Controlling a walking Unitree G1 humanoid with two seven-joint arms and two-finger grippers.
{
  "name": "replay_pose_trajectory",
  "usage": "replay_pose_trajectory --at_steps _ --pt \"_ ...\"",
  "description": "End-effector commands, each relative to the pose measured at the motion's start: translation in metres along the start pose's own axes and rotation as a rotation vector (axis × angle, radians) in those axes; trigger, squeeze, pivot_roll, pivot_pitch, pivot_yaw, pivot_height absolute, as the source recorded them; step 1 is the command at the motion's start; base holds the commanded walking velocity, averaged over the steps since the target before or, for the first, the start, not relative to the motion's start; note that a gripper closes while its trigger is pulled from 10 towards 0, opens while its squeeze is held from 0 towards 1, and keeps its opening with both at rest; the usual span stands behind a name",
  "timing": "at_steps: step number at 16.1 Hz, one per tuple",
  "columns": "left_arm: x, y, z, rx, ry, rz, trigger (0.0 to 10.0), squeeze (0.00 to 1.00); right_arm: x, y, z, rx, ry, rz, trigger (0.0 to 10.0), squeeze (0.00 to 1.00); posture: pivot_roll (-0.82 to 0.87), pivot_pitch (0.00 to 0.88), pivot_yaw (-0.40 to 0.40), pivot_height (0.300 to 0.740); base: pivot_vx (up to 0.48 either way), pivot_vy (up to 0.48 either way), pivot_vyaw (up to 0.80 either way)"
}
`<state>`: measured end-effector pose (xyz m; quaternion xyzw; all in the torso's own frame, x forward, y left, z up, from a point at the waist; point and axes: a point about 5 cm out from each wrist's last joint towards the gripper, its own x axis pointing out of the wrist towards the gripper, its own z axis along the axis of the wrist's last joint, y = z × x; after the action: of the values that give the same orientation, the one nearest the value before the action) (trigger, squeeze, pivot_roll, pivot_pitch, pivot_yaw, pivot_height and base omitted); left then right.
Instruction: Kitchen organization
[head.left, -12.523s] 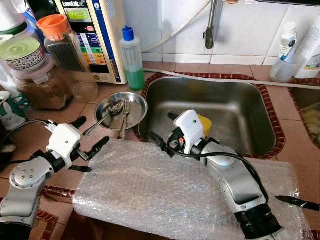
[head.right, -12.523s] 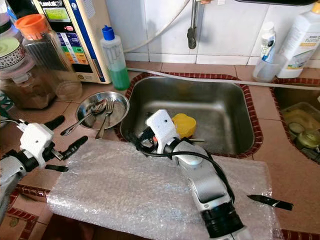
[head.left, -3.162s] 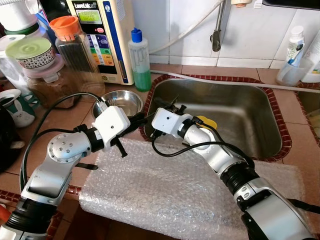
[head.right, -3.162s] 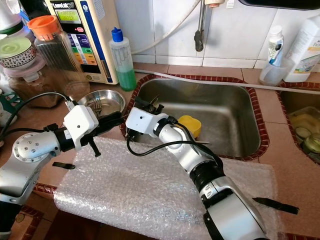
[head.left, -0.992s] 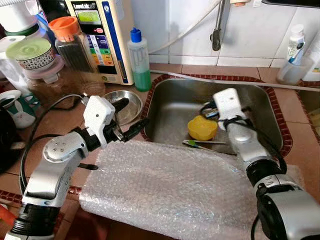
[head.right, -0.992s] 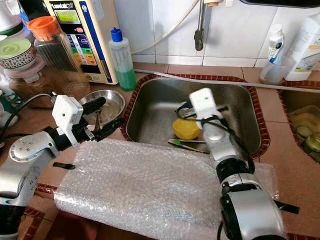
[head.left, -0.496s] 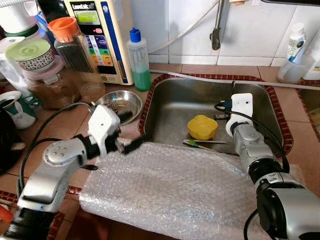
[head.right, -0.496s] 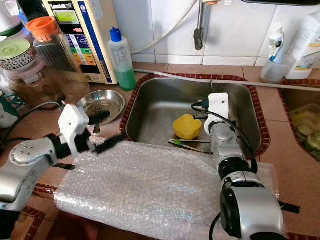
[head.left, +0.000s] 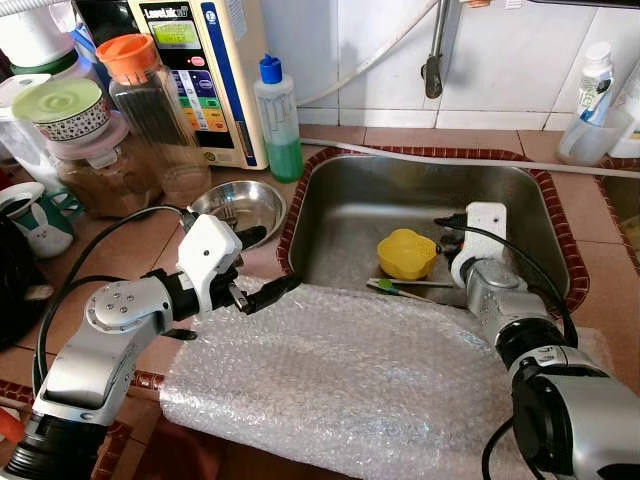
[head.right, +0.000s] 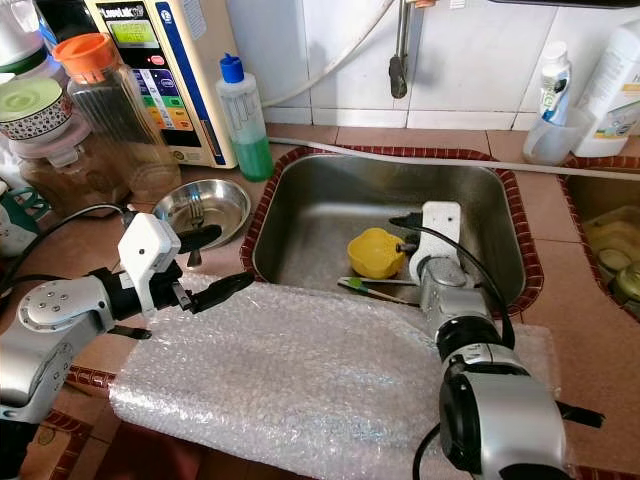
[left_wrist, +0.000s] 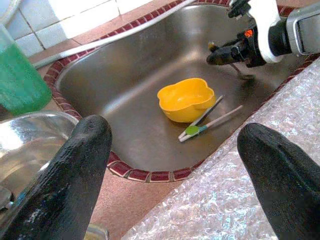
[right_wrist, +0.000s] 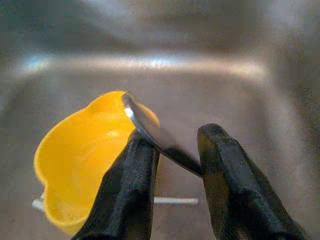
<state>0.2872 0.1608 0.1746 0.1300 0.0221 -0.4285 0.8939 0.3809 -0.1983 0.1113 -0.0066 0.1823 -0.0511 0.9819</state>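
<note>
Right pincer (right_wrist: 172, 160): reaching down inside the sink (head.left: 520, 200), near its right wall; fingers are pinching a thin metal utensil (right_wrist: 150, 132), which is lying across the gap between them. Only the rounded blade end is showing; whether it is a spoon or a knife cannot be told.
Left pincer (head.left: 262, 267): hovering with fingers spread wide and gripping nothing, above the table's strip between the steel bowl (head.left: 240, 205) and the sink's front-left corner, at the back-left corner of the bubble wrap (head.left: 350, 380).
Yellow cup (head.left: 405, 252): lying on the sink floor, near the middle, just beside the right pincer.
Green-tipped sticks (left_wrist: 207, 125): lying on the sink floor against the cup's front side; what they are is hard to make out.
Steel bowl contents: a fork (head.right: 195, 215) is resting inside, partly hidden by the left arm.
Writing: the appliance (head.left: 200, 60) at the table's back-left corner is carrying a panel of coloured labels, too small to read; its top is cut off.
Bottles at back right (head.right: 550, 80): labels are illegible.
Bubble wrap: covering the table's front edge.
</note>
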Motion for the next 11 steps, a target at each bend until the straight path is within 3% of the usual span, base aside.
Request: replay_pose_trajectory --at_steps 1,4,6,11 --pt "0.0 0.003 0.003 0.02 -0.002 0.003 10.0 1.0 0.001 0.004 0.005 0.021 -0.001 0.014 10.0 1.0 -0.12 0.08 0.131 0.74 0.0 0.0 0.0" --pt "0.001 0.01 0.008 0.026 -0.052 0.087 10.0 1.0 0.0 0.01 0.025 0.028 -0.113 0.036 10.0 1.0 -0.13 0.08 0.129 0.74 0.0 0.0 0.0" --pt "0.0 0.014 0.008 0.056 -0.044 0.115 10.0 1.0 -0.002 0.017 0.039 -0.043 -0.209 0.062 10.0 1.0 -0.13 0.081 0.129 0.74 0.0 0.0 0.0" --pt "-0.017 0.025 -0.009 0.085 0.0 0.197 10.0 1.0 -0.009 0.039 0.054 -0.1 -0.313 0.158 10.0 1.0 -0.13 0.077 0.122 0.74 0.0 0.0 0.0"
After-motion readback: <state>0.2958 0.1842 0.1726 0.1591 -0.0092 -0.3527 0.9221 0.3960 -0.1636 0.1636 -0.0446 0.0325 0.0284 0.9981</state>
